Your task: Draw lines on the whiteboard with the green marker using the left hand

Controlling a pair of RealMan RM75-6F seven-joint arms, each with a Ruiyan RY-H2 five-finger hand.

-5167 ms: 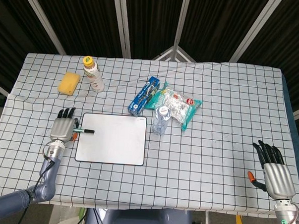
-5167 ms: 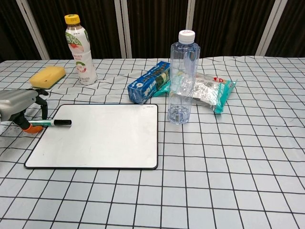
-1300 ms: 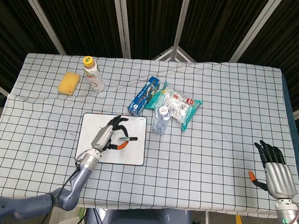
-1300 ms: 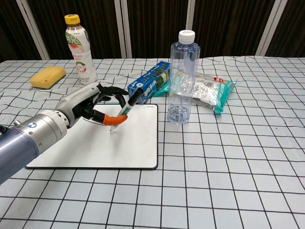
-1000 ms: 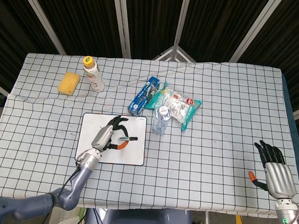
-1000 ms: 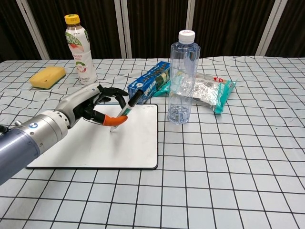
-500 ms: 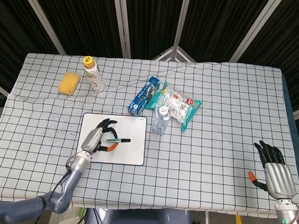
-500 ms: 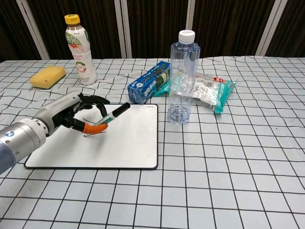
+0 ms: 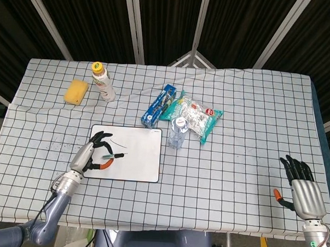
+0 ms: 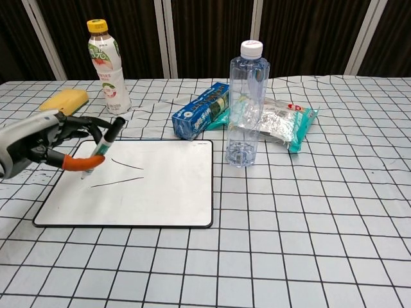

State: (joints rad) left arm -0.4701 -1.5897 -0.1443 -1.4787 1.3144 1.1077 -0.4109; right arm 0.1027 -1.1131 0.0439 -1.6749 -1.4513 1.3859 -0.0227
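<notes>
Checked table: clear bottle looks empty.

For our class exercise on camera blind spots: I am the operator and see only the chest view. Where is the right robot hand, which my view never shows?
Observer: The right robot hand is by the table's near right corner, far from the whiteboard.
Operator: Holding anything?
Observer: No. Its fingers are apart and empty.
Operator: My view crops the left robot hand. Is it wholly over the board?
Observer: No. Its fingers and the green marker are over the board's left part; its wrist lies off it.
</notes>
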